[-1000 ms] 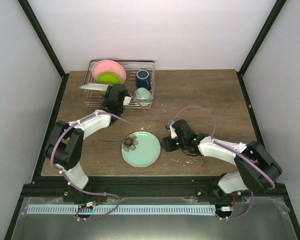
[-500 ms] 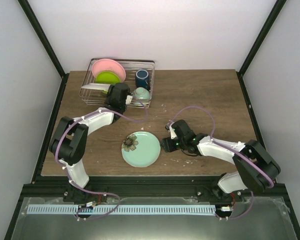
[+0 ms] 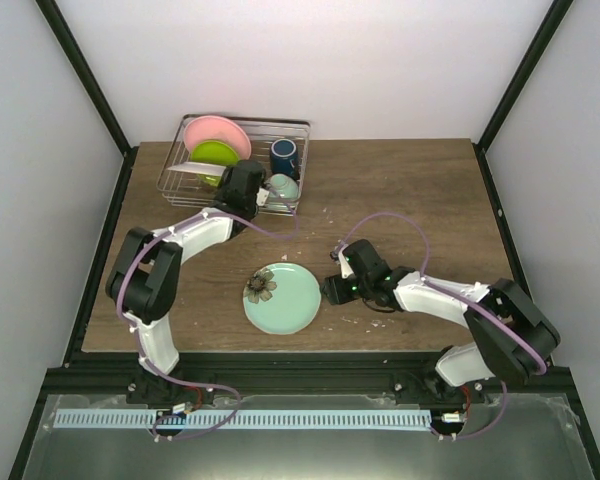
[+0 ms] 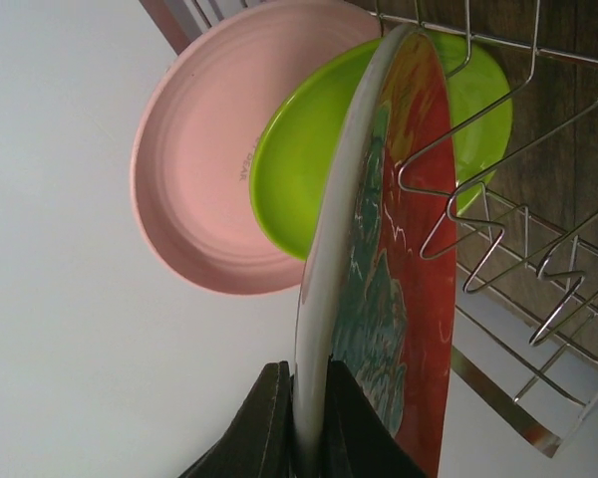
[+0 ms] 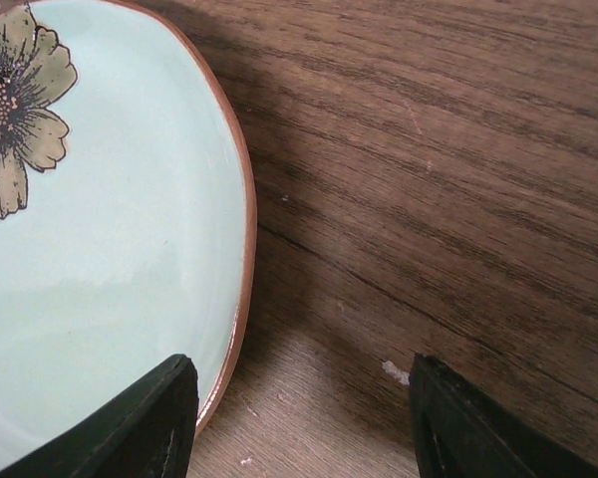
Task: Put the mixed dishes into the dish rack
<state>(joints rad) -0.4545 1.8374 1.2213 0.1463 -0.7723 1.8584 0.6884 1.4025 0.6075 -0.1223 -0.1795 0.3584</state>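
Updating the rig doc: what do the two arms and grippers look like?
The left arm and right arm match: white link shells, black joint housings, and a lilac cable looping outside each. The left gripper and right gripper have plain black fingers. Small green lights glow at the right wrist.

Four plates: pink plate (image 4: 194,179), lime-green plate (image 4: 299,179), floral plate (image 4: 399,319) at left gripper (image 4: 307,386); mint plate (image 3: 290,300) by right gripper (image 5: 301,398). One cup (image 3: 286,157), one bowl (image 3: 284,186), one rack (image 3: 265,135).

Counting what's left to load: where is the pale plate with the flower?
Top view: the plate lies flat on the table, front centre, right gripper at its right rim.
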